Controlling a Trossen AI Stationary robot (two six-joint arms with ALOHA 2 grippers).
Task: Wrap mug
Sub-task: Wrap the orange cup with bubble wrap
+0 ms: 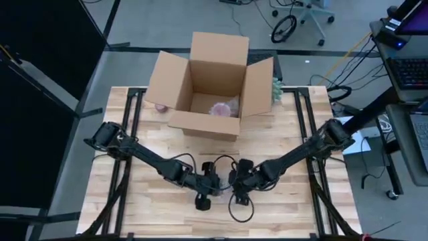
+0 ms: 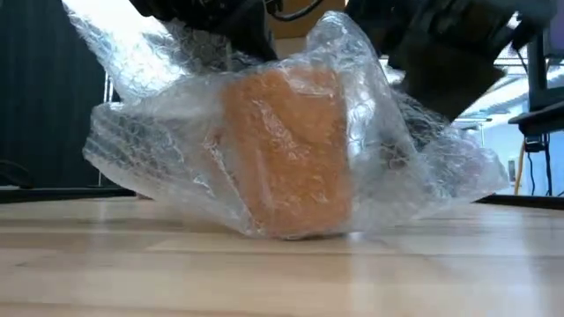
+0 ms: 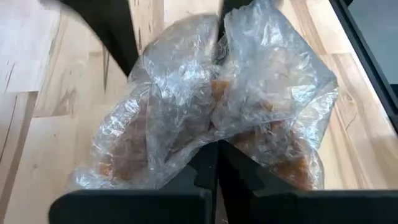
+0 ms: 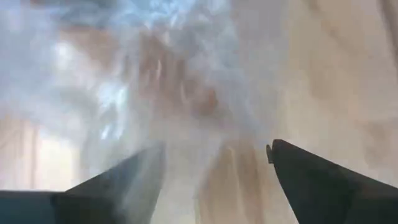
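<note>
While the orange mug (image 2: 286, 150) sits near-centre on the tabletop (image 2: 282, 273), loosely draped in bubble wrap (image 2: 159, 123), left fingers (image 3: 211, 171) pinch the wrap shut, right fingers (image 4: 211, 168) gape empty; tucking remains.

Light wood plank desk (image 1: 134, 201). Open cardboard box (image 1: 212, 84) sits at its far edge, flaps up. Orange mug (image 2: 286, 154) in clear bubble wrap (image 2: 141, 141) stands upright near the front.
</note>
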